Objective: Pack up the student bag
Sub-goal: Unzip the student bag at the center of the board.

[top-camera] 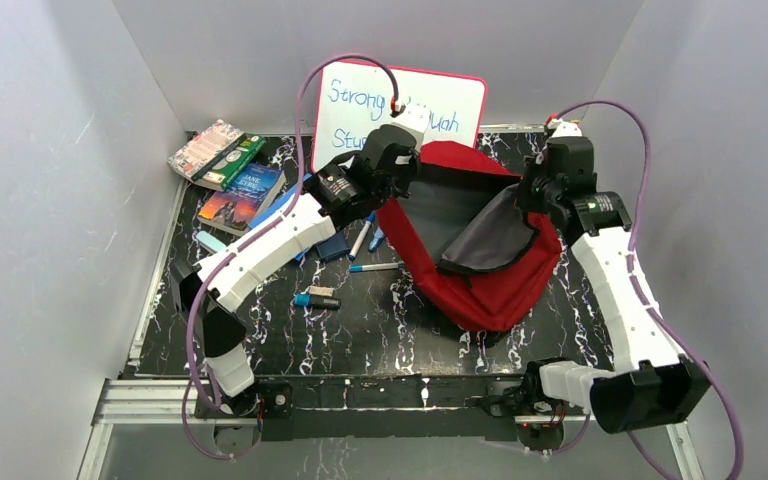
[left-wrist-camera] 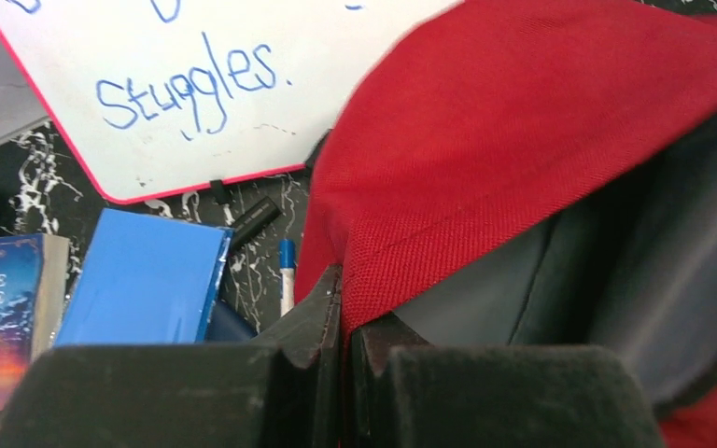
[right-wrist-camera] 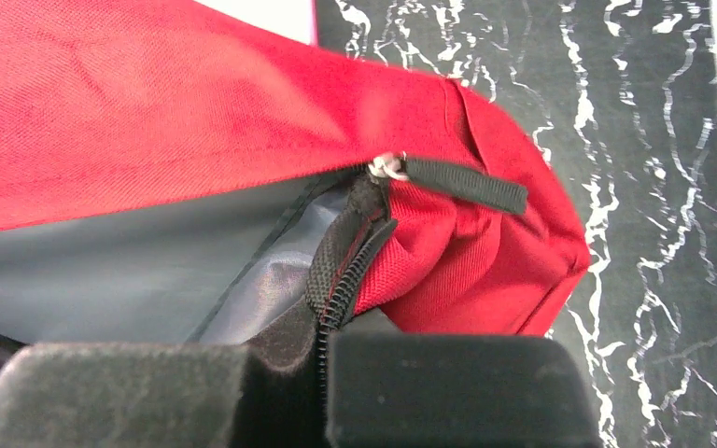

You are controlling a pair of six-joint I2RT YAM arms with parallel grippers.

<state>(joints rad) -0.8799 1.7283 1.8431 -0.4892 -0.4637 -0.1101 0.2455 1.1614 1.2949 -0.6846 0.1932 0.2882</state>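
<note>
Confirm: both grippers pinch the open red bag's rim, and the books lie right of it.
Wrong side: the top view shows the books lying left of the red bag. The left gripper and right gripper do pinch its open rim.

Whiteboard (top-camera: 360,115) (blue handwriting), books (top-camera: 230,165), markers (top-camera: 372,267) on marbled table (top-camera: 360,330).

We see three plain, pale grey-white panels closing the space in: a left wall (top-camera: 50,200), a back wall (top-camera: 240,50) and a right wall (top-camera: 730,130), meeting at soft vertical seams. Between them lies a flat black tabletop with white marble-like veining (top-camera: 400,335). A ribbed silver aluminium rail (top-camera: 150,400) runs along its near edge. The light is even and diffuse, and we notice only faint shadows on the walls.
</note>
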